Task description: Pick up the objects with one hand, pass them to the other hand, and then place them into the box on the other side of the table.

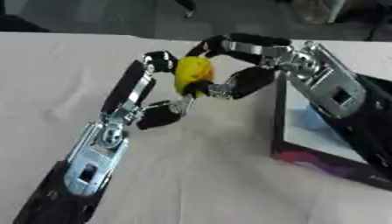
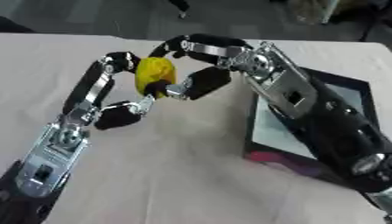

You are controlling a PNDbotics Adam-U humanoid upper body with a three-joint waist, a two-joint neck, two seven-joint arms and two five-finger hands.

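A yellow object [image 1: 191, 72] hangs above the table's middle, caught between both hands. My left hand [image 1: 141, 94] rises from the lower left, its fingers curled against the object's left side and its thumb below. My right hand [image 1: 249, 61] reaches in from the right, fingers arched over the top and thumb pressing the object's right side. A dark box [image 2: 306, 168] with a pale inside lies on the right side of the table, under my right forearm.
The table is covered with a pale cloth [image 1: 199, 175]. Beyond its far edge is a dark floor with dim shapes. The box has a dark purple front wall [image 1: 321, 166].
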